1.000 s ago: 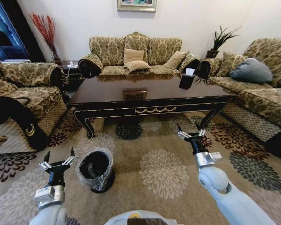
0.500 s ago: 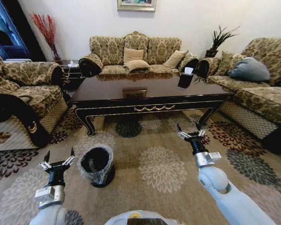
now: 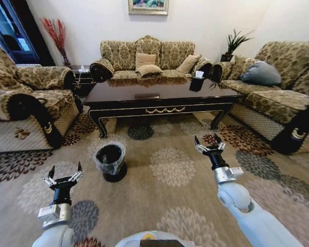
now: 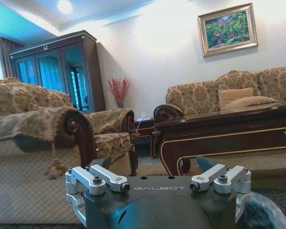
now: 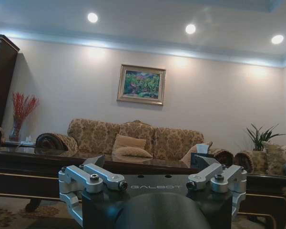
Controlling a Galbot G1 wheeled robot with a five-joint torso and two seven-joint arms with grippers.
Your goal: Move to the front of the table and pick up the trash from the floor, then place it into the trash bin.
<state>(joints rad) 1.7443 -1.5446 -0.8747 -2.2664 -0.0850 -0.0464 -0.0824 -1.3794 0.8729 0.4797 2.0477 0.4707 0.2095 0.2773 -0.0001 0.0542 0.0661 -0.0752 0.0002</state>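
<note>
1. The robot faces the table (image 3: 159, 100) at twelve o'clock; a good approach is slow and centred on it
2. Left gripper (image 3: 65, 180) and right gripper (image 3: 209, 148) hang open, empty
3. The bin (image 3: 111, 161), at ten o'clock on the carpet (image 3: 175, 200), looks empty; no trash can be made out

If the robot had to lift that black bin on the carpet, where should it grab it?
Probably the rim of the trash bin, from straight above: it stands upright with its mouth open, and the liner bag folds over the edge. The left gripper hangs nearest, open.
</note>
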